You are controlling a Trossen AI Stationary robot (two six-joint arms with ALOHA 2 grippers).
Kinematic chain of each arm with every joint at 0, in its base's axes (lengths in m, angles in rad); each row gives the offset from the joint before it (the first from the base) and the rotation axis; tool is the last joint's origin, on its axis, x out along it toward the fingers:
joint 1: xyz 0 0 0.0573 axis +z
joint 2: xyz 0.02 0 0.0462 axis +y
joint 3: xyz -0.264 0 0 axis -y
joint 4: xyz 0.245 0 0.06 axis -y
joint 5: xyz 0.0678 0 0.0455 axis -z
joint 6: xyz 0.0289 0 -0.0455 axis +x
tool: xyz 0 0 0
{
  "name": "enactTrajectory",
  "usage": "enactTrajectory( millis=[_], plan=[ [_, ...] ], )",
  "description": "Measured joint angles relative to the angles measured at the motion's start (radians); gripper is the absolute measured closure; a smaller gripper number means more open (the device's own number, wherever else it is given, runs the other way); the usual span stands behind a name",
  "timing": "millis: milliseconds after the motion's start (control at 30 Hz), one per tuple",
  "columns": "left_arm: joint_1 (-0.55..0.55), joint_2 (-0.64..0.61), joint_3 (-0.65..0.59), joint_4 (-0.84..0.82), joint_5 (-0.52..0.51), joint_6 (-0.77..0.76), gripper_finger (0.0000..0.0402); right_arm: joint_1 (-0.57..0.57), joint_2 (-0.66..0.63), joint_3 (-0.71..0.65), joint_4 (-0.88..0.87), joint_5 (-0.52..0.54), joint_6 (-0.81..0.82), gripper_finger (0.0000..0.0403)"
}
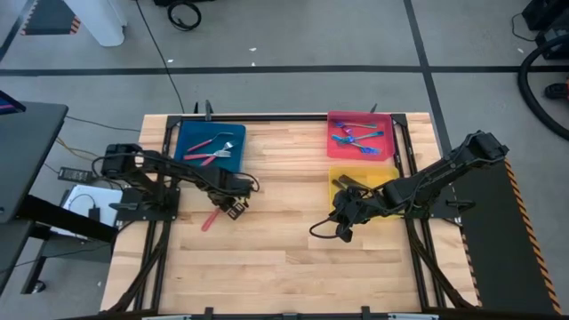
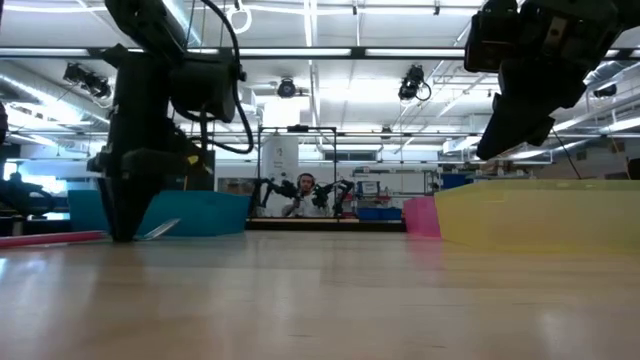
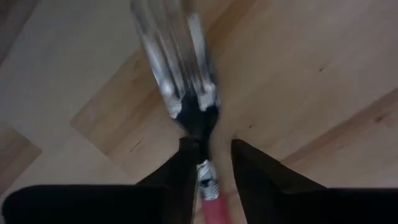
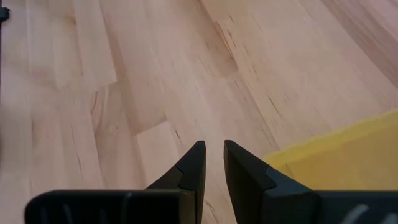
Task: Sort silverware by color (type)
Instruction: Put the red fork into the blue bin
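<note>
Left gripper (image 3: 210, 163), near the blue tray (image 1: 191, 140), straddles a red-handled fork (image 1: 212, 219) lying on the counter (image 1: 267, 249); its fingers (image 3: 186, 168) stand slightly parted around the fork's neck. Right gripper (image 4: 211, 163) hovers beside the yellow tray (image 1: 378, 180), fingers narrowly apart, holding nothing. Blue forks (image 1: 356, 138) lie in the pink tray (image 1: 336, 120).

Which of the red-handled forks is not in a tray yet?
The red-handled fork lying on the bare wood at the left gripper, just off the blue tray. The other red-handled ones lie inside that tray.
</note>
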Motion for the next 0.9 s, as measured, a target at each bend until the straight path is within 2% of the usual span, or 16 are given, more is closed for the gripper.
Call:
enactTrajectory(
  millis=[233,433,700,900],
  plan=[
    [0.001,0.038,0.005,0.005,0.008,0.007,0.0309,0.0,0.0,0.0,0.003,0.0,0.0,0.0337],
    [-0.003,0.044,0.005,0.003,0.023,0.047,0.0391,0.0,0.0,0.0,-0.002,0.0,0.0,0.0337],
    [-0.001,0.023,0.001,-0.005,0.057,0.083,0.04,0.001,0.0,0.0,0.0,0.001,0.0,0.0337],
    [-0.003,-0.085,-0.003,-0.067,0.069,0.088,0.0401,0.001,0.0,0.0,0.001,0.004,0.0,0.0337]
  ],
)
